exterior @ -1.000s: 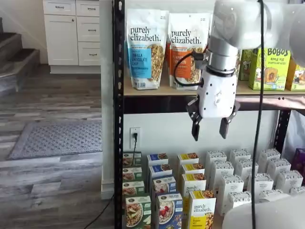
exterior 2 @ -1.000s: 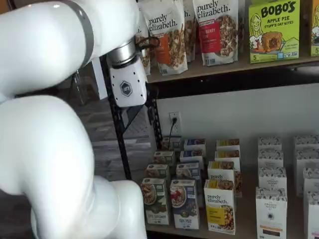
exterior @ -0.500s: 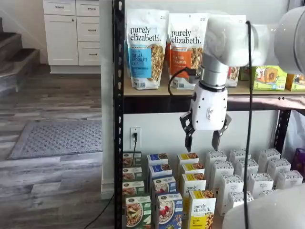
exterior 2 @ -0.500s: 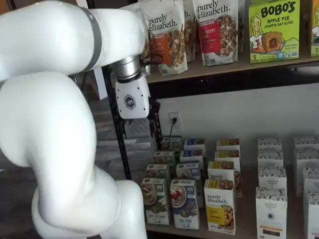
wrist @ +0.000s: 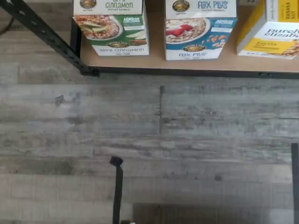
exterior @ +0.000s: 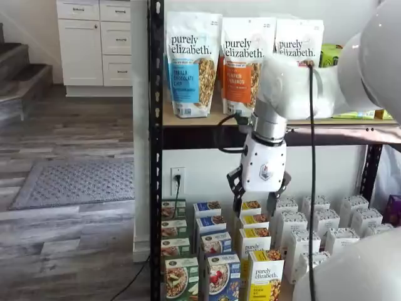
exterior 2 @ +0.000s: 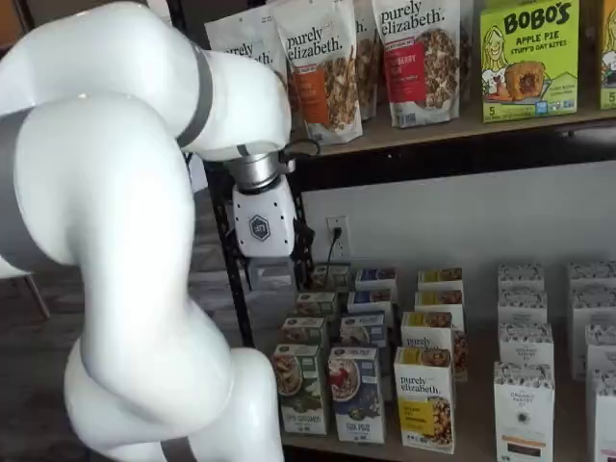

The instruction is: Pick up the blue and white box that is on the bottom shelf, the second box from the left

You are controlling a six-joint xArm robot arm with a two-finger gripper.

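Blue and white cardboard box [wrist: 200, 29] stands between a green-and-white carton [wrist: 113, 27] and yellow carton [wrist: 272, 27], above grey plank floor [wrist: 154, 140].

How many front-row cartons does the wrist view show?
3: a green-and-white carton next to the black post, the blue and white box in the middle, and a yellow carton only partly in frame. Others may lie outside the view.

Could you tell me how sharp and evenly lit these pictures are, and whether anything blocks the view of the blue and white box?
Wrist view: soft, but the blue and white box still reads "Flax Plus"; even light, no glare. In a shelf view, daylight is even and the tool hangs above the cartons, with a blurred white arm part at the corner. In a shelf view, the arm fills much of the frame, yet the box stays unobstructed.
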